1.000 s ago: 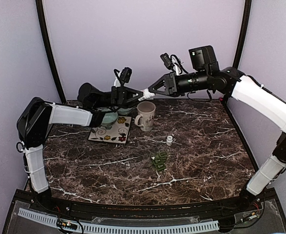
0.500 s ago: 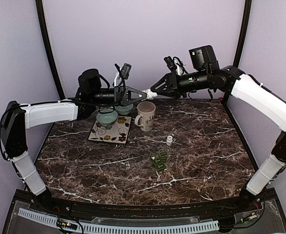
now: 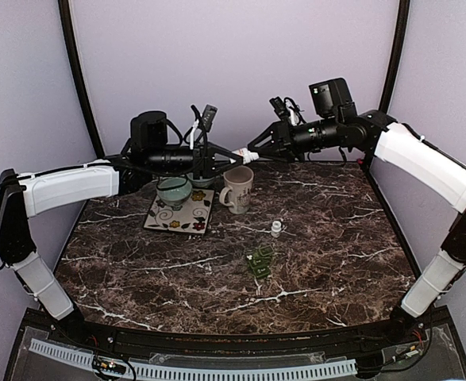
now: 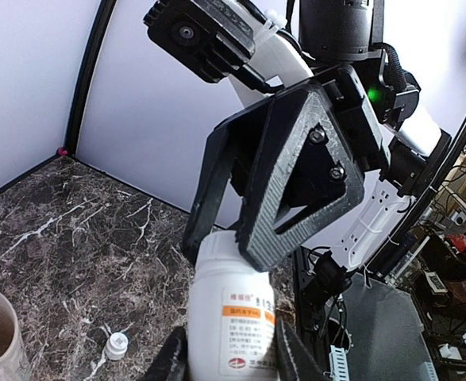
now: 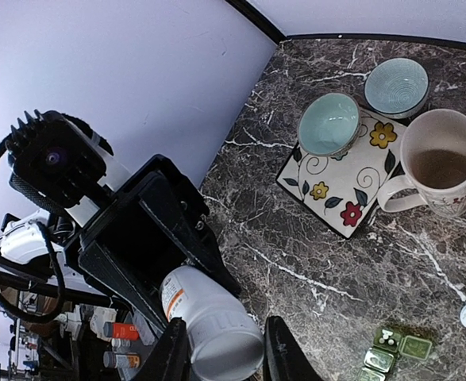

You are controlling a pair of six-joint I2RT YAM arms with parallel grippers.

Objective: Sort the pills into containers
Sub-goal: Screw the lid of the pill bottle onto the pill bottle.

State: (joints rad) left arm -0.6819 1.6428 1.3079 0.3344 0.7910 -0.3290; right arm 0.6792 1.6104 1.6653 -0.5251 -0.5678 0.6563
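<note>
A white pill bottle (image 3: 240,153) with an orange-striped label hangs in the air above the mug, held from both ends. My left gripper (image 3: 226,156) is shut on its body, seen close in the left wrist view as bottle (image 4: 233,309) between the fingers (image 4: 177,357). My right gripper (image 3: 253,152) is shut on its cap end (image 5: 221,341). The containers stand below: two bowls (image 3: 174,191) (image 3: 203,179) and a green compartment box (image 3: 259,261). Small white pieces lie in one compartment (image 5: 386,336).
A cream mug (image 3: 238,187) stands right of a floral tile (image 3: 181,216) that carries the nearer bowl. A small white cap (image 3: 276,228) lies on the marble between the mug and the green box. Black frame posts rise at the back corners.
The left gripper has turned almost in place, and the right arm has drawn back slightly. The bottle has barely moved, both grippers keeping hold.
</note>
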